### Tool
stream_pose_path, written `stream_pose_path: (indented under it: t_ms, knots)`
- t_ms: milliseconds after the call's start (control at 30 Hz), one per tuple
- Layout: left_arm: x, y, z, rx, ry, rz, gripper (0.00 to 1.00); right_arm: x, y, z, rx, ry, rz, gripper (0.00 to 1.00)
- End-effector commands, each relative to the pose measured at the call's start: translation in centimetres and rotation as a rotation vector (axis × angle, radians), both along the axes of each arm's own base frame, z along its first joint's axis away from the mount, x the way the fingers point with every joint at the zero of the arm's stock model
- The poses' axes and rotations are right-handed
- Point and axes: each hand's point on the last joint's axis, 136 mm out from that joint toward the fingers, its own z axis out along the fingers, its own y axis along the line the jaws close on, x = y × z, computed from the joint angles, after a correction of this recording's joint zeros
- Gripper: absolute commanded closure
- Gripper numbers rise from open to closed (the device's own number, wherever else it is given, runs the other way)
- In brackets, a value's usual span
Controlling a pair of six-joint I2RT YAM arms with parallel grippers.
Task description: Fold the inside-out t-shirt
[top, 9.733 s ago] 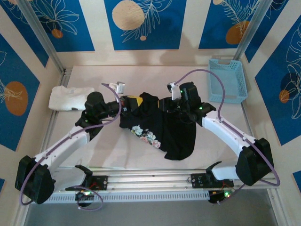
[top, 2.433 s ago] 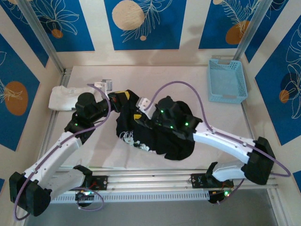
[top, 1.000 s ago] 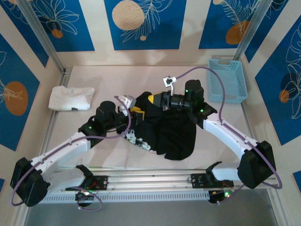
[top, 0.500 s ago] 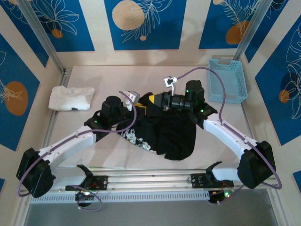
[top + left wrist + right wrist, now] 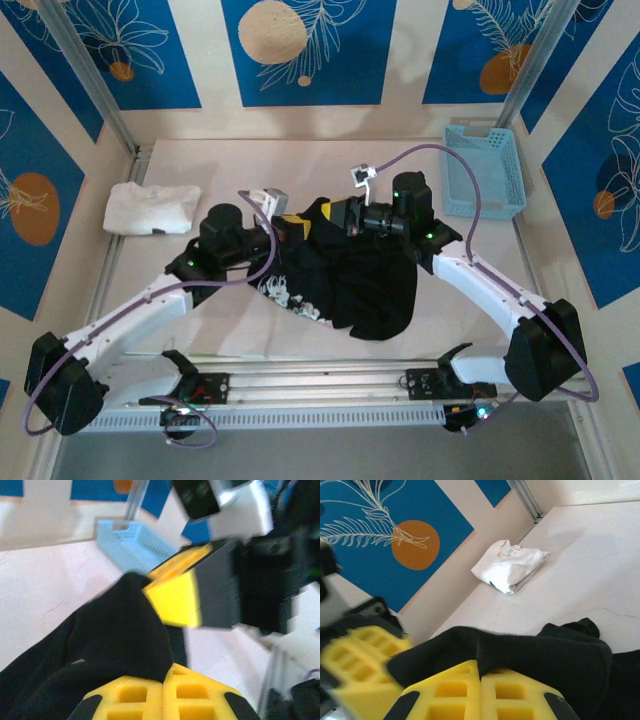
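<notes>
Centre of the overhead view: my left gripper [image 5: 163, 680] and right gripper [image 5: 479, 672] each clench the inside-out t-shirt [image 5: 370, 285].

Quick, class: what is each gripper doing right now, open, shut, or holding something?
Left gripper: shut, pinching a fold of the black t-shirt.
Right gripper: shut, pinching the black t-shirt too.

Black t-shirt [image 5: 535, 652] in right gripper [image 5: 480, 679]
</notes>
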Motion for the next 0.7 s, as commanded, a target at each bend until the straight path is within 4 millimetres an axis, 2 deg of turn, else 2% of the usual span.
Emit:
stream_pose_path:
  t_ms: [0,67,200,333,500,667]
  knots:
    - [-1.3,-0.1,3.6,-0.152,0.004,-0.077,1.0,-0.3,0.0,0.4,-0.047,-0.057,-0.019,0.91]
    - [-0.9,0.6,4.3,-0.189,0.024,-0.048,1.0,-0.3,0.0,0.5,-0.083,-0.07,-0.034,0.84]
    - [0.5,2.8,4.4,-0.218,0.056,0.064,1.0,-0.4,-1.4,0.8,-0.185,-0.146,-0.111,0.7]
    - [0.7,3.9,4.6,-0.238,0.049,0.085,1.0,-2.0,-2.1,1.5,-0.246,-0.28,-0.12,0.65]
    - [0.7,4.2,4.8,-0.254,0.051,0.081,1.0,-4.7,-0.4,0.6,-0.302,-0.414,-0.02,0.59]
    - [0.6,4.2,4.8,-0.26,0.059,0.072,1.0,-5.5,1.8,-1.3,-0.401,-0.49,0.044,0.52]
